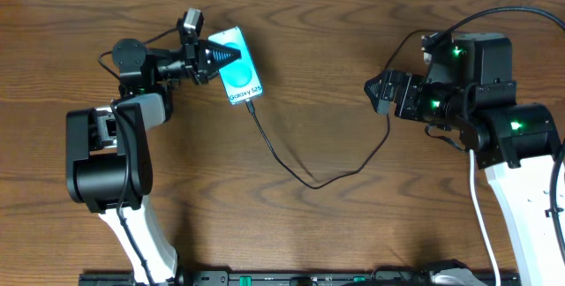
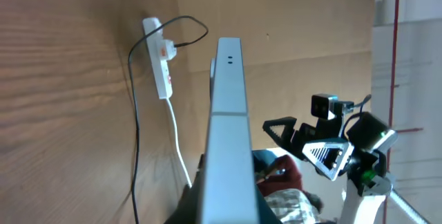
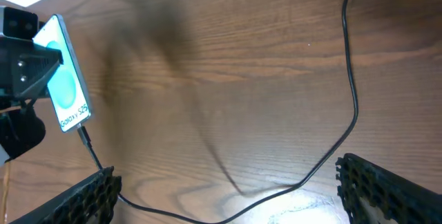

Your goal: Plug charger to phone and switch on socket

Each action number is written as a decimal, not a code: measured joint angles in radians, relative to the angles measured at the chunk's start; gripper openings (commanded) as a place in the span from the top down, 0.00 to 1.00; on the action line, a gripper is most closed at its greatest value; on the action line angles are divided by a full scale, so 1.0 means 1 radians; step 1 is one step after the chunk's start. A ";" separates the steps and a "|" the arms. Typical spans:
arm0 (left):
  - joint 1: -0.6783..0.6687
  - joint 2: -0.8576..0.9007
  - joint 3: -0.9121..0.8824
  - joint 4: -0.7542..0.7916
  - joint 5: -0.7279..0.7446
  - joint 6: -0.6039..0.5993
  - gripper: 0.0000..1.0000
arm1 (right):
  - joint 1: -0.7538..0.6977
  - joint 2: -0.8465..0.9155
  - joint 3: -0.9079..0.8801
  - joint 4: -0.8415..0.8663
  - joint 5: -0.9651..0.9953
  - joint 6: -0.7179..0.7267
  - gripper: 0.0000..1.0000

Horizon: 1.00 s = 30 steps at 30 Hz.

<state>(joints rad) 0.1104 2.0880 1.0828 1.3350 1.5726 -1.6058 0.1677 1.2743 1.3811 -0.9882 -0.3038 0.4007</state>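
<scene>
Left gripper is clamped on the small dark-rimmed smartphone with teal-and-white screen, left of centre above the brown wooden table. Thin black charger cable is plugged into its near end. Right gripper has fingers spread wide, holding nothing. Narrow white power strip lies farther right.
</scene>
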 measured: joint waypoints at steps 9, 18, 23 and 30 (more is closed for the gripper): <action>0.000 0.000 -0.002 -0.132 -0.031 0.043 0.93 | 0.026 0.000 0.000 0.001 0.010 0.000 0.01; 0.001 0.000 0.043 -0.344 -0.148 -0.023 0.93 | 0.026 0.000 0.000 0.006 0.010 0.000 0.01; 0.001 0.000 0.048 -0.609 -0.281 0.091 0.93 | 0.026 0.000 0.000 0.006 0.010 0.000 0.01; 0.001 0.000 0.051 -0.894 -0.412 0.346 0.93 | 0.026 0.000 0.000 0.013 0.010 0.000 0.01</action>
<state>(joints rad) 0.1116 2.0880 1.1336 0.4412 1.1603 -1.2594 0.1940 1.2743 1.3811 -0.9749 -0.2939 0.4004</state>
